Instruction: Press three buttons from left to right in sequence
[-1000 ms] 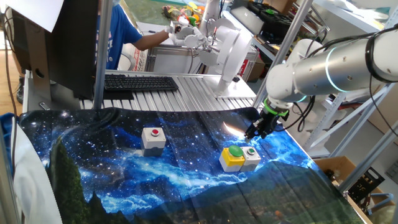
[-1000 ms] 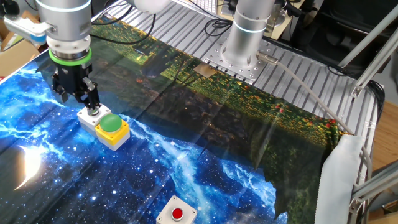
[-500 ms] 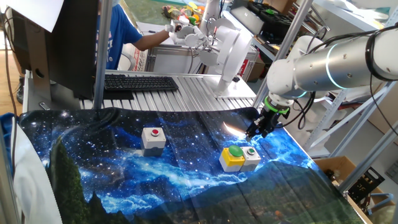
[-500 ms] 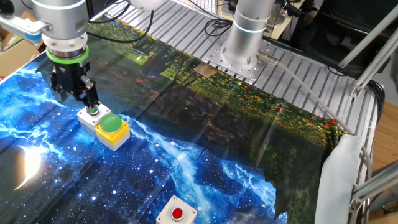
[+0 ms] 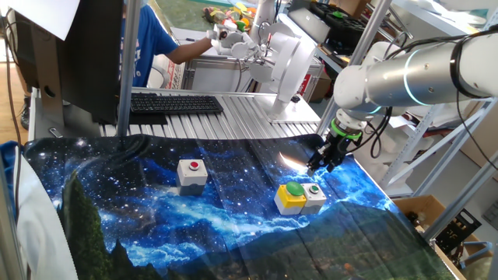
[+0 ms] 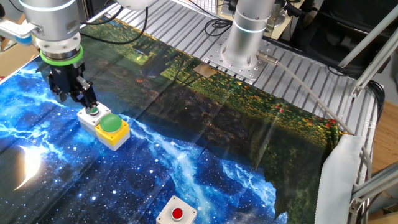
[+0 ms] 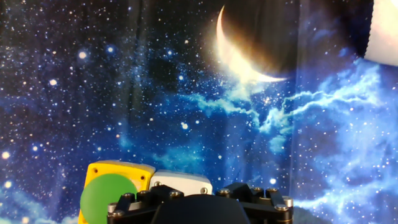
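The grey box with the red button [image 5: 191, 171] sits left of centre on the starry cloth; it also shows in the other fixed view [image 6: 176, 213]. The yellow box with the green dome [image 5: 292, 194] and the small grey box with the tiny green button [image 5: 314, 194] stand side by side, touching. My gripper [image 5: 317, 166] hangs just above and behind the small grey box [image 6: 92, 114], beside the green dome [image 6: 112, 124]. In the hand view the yellow box [image 7: 115, 186] and the small grey box [image 7: 183, 182] lie at the bottom edge, partly behind the gripper's body. The fingertips are hidden.
A black keyboard [image 5: 175, 103] lies on the ribbed metal table behind the cloth. The arm's base [image 6: 242, 43] stands on that table. A person in blue [image 5: 152, 39] is at the back. A white cloth edge [image 6: 339, 180] hangs at one side.
The gripper has lifted slightly up and away from the small grey box. The three boxes have not moved.
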